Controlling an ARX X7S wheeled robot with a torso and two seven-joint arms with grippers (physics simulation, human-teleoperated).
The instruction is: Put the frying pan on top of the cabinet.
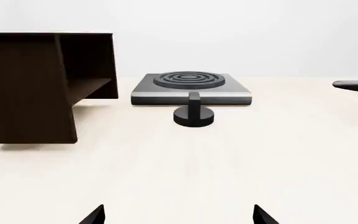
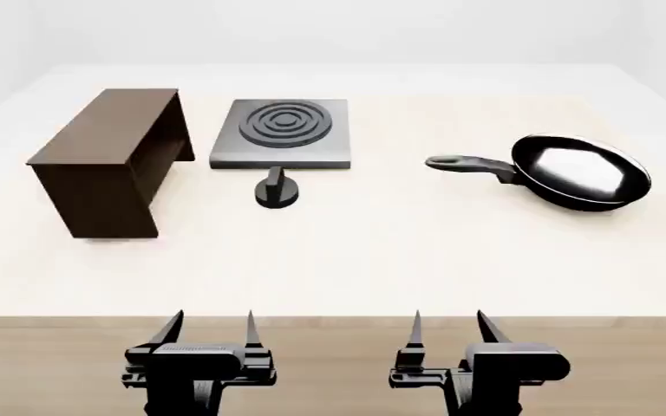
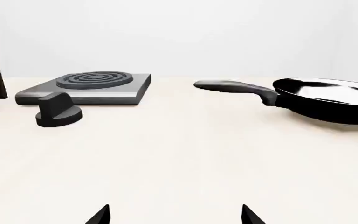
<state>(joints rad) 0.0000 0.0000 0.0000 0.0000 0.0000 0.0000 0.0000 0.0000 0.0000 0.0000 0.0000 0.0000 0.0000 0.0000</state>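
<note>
- Step: nothing picked yet, I judge this as the very start, reach phase for the frying pan.
- Frying pan sits flat on the bench toward the right edge, handle pointing left toward the bench middle, well apart from both arms.
- Cabinet is at the far-left part of the bench, flat top bare, open side facing the hob.
- Hob sits just beside the cabinet, with a small black knob on the bench in front of it.
- Left gripper released, fingers spread, holding nothing, hovering at the near edge.
- Right gripper also released and empty, at the near edge, nearer the pan than the left one.
- Next move, my call: send the right arm forward and right to the pan handle, grip mid-handle, lift, carry across over hob and knob, set down on the cabinet top.
- Risk as I see it: long handle grip means the pan may tilt; need lift height to clear the knob and the cabinet edge.
- Surface: pale, smooth bench top with a wood-toned front edge.
- Room: plain white walls, nothing else readable; something white clips the right edge of the head view, can't tell what.
</note>
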